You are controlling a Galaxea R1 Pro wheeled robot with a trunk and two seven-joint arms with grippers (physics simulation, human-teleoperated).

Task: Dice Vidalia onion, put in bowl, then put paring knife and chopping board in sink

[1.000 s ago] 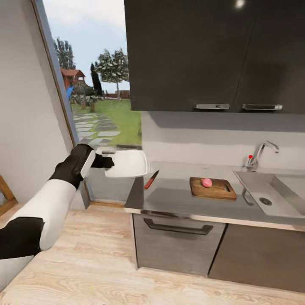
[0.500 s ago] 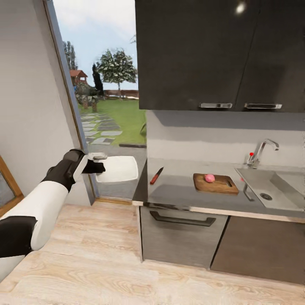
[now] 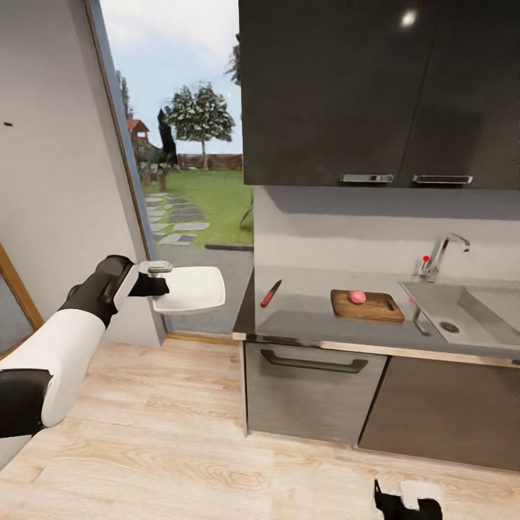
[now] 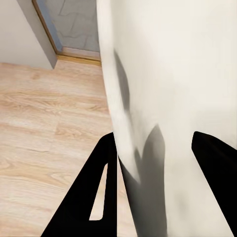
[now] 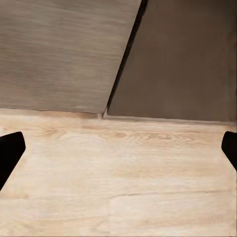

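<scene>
a: where's the bowl (image 3: 191,288)?
b: off the worktop (image 3: 318,321), out past its left end and clear of its edge, over the pale wood floor (image 3: 166,440). the left hand (image 3: 154,284) is clenched on its near rim. it's white, squarish, with rounded corners and flared sides.
a: and the rest?
b: the vidalia onion (image 3: 357,297), a small pinkish bulb, sits on the chopping board (image 3: 366,305), a brown wooden rectangle lying mid-worktop. the paring knife (image 3: 271,293), red handle, dark blade, lies well apart near the left end. the sink (image 3: 462,318) is at the right, grey, with a chrome tap (image 3: 440,256).
a: open room?
b: bare grey slab between knife and board, and in front of the board up to the shiny metal edge.
a: the wrist views?
b: the left wrist view shows the bowl's smooth white wall (image 4: 168,98) pinched between dark fingers (image 4: 91,197), floor behind. the right wrist view shows the right hand (image 5: 118,148) released, fingertips (image 5: 10,150) wide apart, over floor and the brown lower cabinets (image 5: 173,54).
</scene>
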